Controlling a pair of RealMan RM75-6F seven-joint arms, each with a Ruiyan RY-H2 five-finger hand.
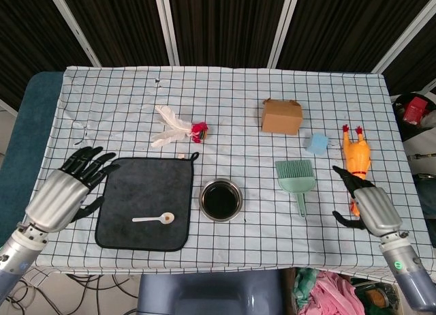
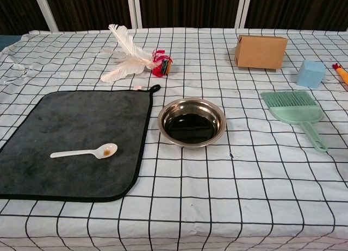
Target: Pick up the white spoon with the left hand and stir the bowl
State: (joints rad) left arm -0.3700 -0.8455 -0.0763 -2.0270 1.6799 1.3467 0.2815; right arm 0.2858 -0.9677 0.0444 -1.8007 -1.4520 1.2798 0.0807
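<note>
Nearest the camera, at the lower left of the head view, the left hand (image 1: 65, 189) hangs over the checked tabletop (image 1: 231, 103) just left of the dark mat (image 1: 145, 202), its fingers (image 1: 92, 159) spread apart and holding nothing. At the lower right the right hand (image 1: 364, 204) sits near the tabletop's right edge, fingers loosely apart, also with nothing in them. Neither hand shows in the chest view.

The white spoon (image 2: 85, 151) lies flat on the mat's near half, its long axis running left to right across the frame. The handle points left and the bowl end points right toward the steel bowl (image 2: 191, 121), with a small brown smear in its hollow. The steel bowl stands just right of the mat's edge, apart from it, holding dark liquid.

To the right of the bowl lies a green brush (image 2: 296, 113), bristles toward the far side, handle angled to the lower right. Beyond that are a pale blue block (image 2: 310, 73) and a yellow rubber chicken (image 1: 355, 159). Farther back stands a brown cardboard box (image 2: 260, 51), and at upper right of the mat a white feather toy (image 2: 130, 60) with a red end.
</note>
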